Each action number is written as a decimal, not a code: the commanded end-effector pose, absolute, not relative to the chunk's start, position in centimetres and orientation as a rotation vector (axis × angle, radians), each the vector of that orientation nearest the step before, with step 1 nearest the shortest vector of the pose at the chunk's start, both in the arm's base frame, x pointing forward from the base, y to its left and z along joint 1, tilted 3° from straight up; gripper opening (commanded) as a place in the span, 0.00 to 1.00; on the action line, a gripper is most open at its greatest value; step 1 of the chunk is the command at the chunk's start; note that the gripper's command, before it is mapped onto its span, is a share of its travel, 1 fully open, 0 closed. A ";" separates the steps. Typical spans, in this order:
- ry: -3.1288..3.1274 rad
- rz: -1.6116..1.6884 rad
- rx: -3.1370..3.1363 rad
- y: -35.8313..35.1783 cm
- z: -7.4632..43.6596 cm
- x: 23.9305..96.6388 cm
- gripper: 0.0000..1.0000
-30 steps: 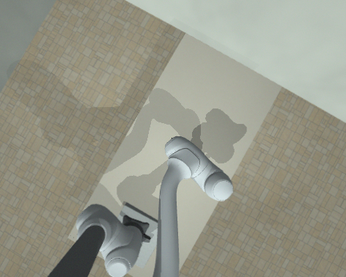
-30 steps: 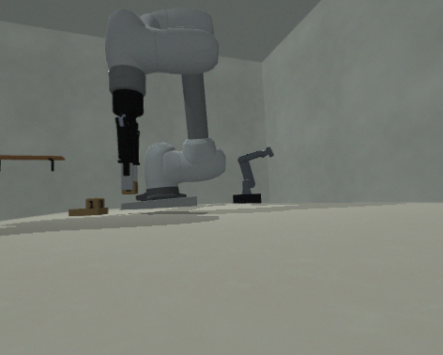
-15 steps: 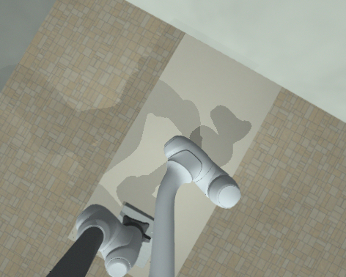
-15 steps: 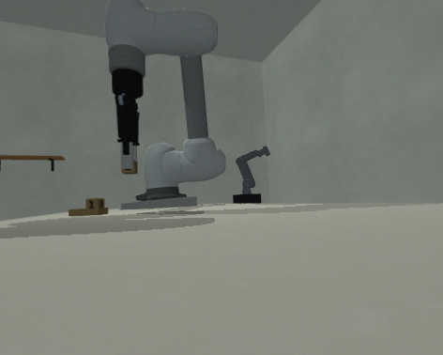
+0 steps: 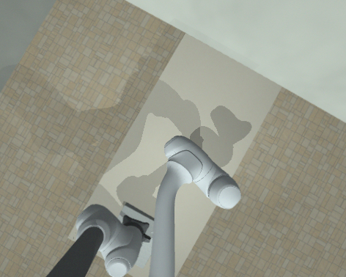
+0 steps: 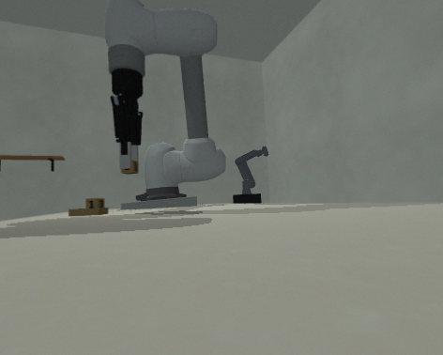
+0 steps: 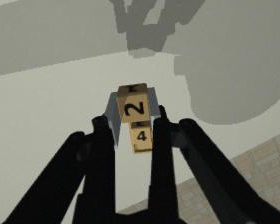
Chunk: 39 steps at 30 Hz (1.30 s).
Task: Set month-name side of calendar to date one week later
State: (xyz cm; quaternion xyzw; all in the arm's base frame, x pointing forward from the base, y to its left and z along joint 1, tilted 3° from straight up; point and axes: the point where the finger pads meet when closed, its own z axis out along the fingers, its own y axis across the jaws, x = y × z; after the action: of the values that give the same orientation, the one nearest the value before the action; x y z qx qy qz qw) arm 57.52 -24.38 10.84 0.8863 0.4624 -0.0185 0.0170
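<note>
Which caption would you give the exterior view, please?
End effector holding one cube above the table, another in the tray.
</note>
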 end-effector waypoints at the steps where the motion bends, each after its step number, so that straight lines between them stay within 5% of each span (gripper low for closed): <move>1: 1.421 -0.060 2.761 -24.4 10.9 57.5 0.25; 17: 1.420 -0.061 2.761 -24.4 10.3 57.5 0.25; 39: 1.420 -0.061 2.761 -24.8 2.2 57.4 0.25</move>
State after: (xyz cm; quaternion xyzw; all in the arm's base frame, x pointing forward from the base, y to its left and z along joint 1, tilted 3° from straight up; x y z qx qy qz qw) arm 57.38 -24.73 2.62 0.8890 0.4571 -0.0197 0.0180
